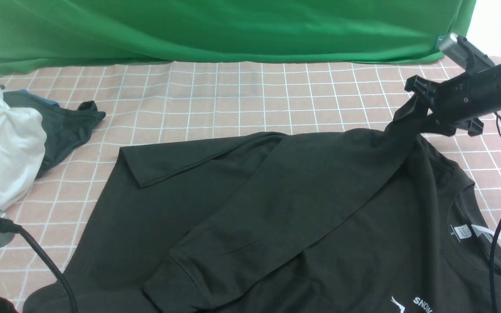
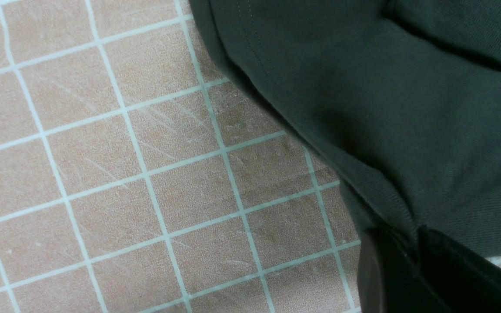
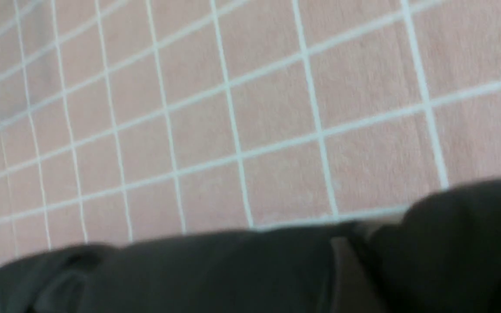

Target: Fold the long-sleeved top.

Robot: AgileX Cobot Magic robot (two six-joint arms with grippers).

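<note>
- The right hand point(image 1: 409, 114) is closing on the far shoulder of the top point(image 1: 302, 195). The cloth rises from the table point(image 1: 233, 100) in a peak to its jaws.
- From there a sleeve point(image 1: 276, 217) runs slantwise across the body, towards the robot and its left. Its cuff lies near the front edge.
- The left hand point(image 2: 413, 250) is closed. In its wrist view an edge of the top runs in between the fingers, so it looks pinched there. Which edge this is, I cannot tell.
- The top lies spread on the table with its long axis across the robot: neck point(image 1: 463, 204) to the right, hem to the left.
- The body therefore lies towards the robot and to the left of the right hand.
- The right hand is the nearer one to the neck end, so a pull from it would probably carry the shoulder over the body.
</note>
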